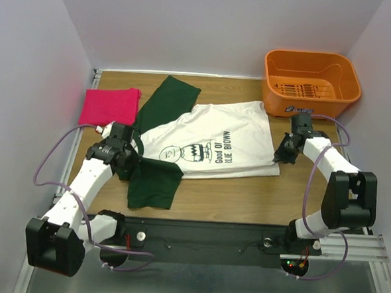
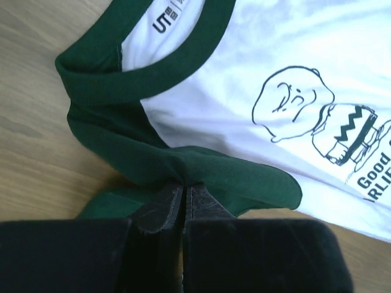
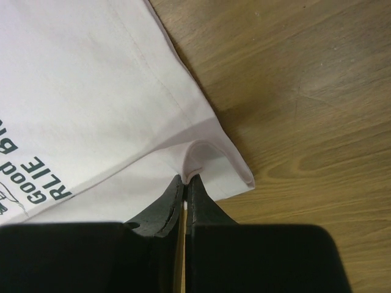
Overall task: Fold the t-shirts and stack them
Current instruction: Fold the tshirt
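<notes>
Tabletop (image 1: pixel 245 196), tee (image 1: pixel 236 132) pinched in left fingers (image 2: pixel 160 207), right fingers (image 3: pixel 160 204)

White t-shirt (image 1: pixel 215 148): dark green sleeves (image 1: pixel 155 184), dark green collar (image 2: pixel 110 82), an outlined cartoon face above a zigzag stripe, and lettering that's black, or maybe very dark green. Pink-red t-shirt (image 1: pixel 110 105), plain and bright. Basket (image 1: pixel 331 107), vivid orange. Worktop (image 1: pixel 245 196), light brown woodgrain. Left fingers (image 2: pixel 160 210) and right fingers (image 3: pixel 160 207), black.

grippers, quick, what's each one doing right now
left gripper: closed, pinching green sleeve fabric of the white t-shirt
right gripper: closed, pinching the same shirt's hem near a corner
</notes>
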